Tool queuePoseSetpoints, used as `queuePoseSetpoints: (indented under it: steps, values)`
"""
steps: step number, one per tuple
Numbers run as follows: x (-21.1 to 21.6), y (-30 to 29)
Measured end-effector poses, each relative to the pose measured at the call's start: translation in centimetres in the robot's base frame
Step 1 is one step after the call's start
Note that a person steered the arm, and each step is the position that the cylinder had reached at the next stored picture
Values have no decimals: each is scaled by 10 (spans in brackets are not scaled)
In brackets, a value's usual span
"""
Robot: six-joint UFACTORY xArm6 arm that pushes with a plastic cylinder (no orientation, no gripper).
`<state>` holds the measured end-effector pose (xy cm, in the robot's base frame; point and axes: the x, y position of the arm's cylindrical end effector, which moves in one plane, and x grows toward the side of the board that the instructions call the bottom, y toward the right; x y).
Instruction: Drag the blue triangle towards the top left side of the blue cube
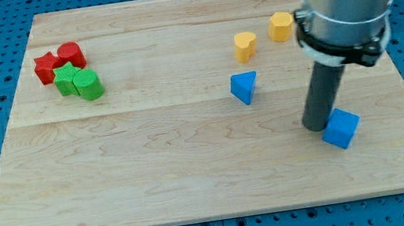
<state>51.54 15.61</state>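
Note:
The blue triangle (243, 87) lies right of the board's centre. The blue cube (341, 127) sits at the lower right, well to the triangle's right and below it. My tip (318, 124) rests on the board right beside the cube's left edge, touching or nearly touching it. The rod rises from there to the arm's grey cuff at the view's top right. The tip is about a hand's width right of and below the triangle.
Two yellow blocks stand above the triangle: a heart-like one (245, 45) and a hexagon-like one (280, 27). At the upper left sit a red star (46, 67), a red cylinder (70, 54), a green star (65, 79) and a green cylinder (89, 85). The wooden board (152, 152) lies on a blue pegboard.

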Motion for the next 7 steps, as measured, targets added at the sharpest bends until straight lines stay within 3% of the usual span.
queuePoseSetpoints:
  steps: [1, 3, 4, 6, 7]
  values:
    - [-2, 13]
    - [-88, 11]
    - [-106, -52]
    - [-102, -145]
    - [-88, -101]
